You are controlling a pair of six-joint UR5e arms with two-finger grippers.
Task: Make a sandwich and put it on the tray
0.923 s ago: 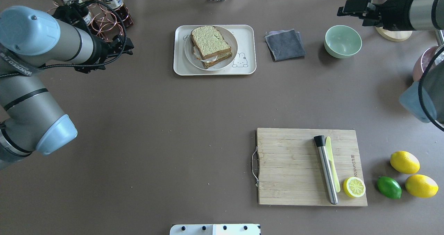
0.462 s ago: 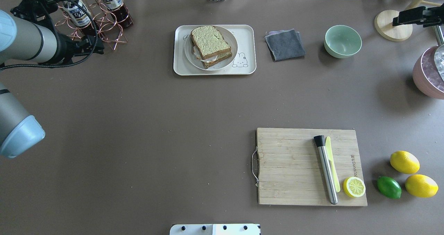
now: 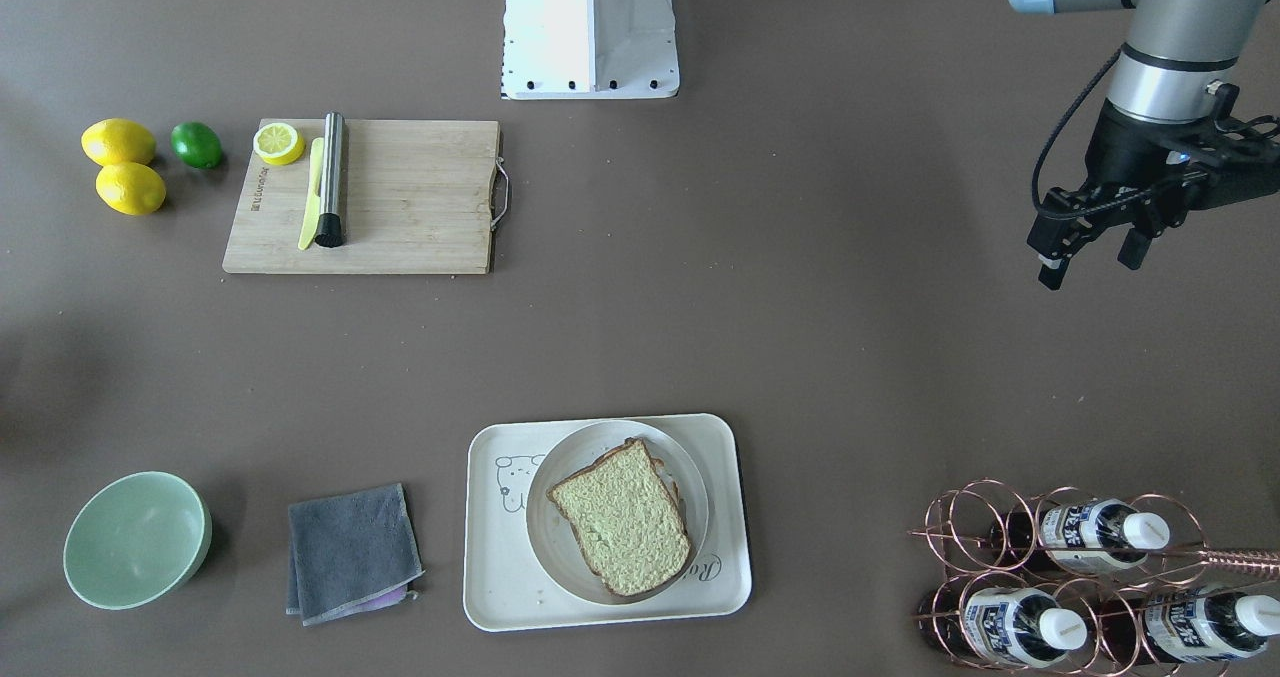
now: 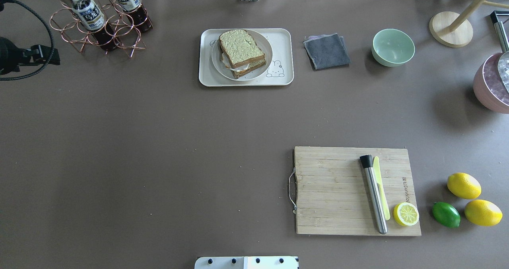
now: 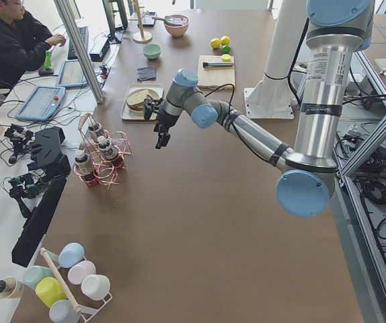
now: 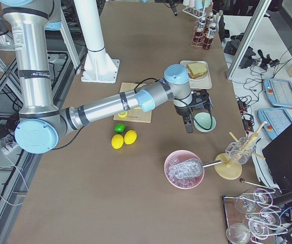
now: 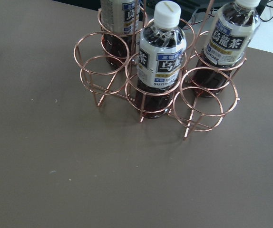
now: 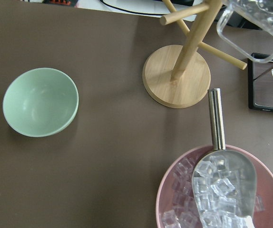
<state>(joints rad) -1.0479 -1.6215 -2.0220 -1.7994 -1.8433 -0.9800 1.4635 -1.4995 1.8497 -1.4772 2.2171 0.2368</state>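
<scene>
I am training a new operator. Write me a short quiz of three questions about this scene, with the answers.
1. True or false: the sandwich lies on a plate on the tray.
2. Which lies on the board? A) lime B) knife C) cloth
3. Is the left gripper open or shut?
Key: 1 true; 2 B; 3 open.

Bright even light from above, soft shadows on the table point(image 4: 159, 142), sharp focus — slightly cool cast
</scene>
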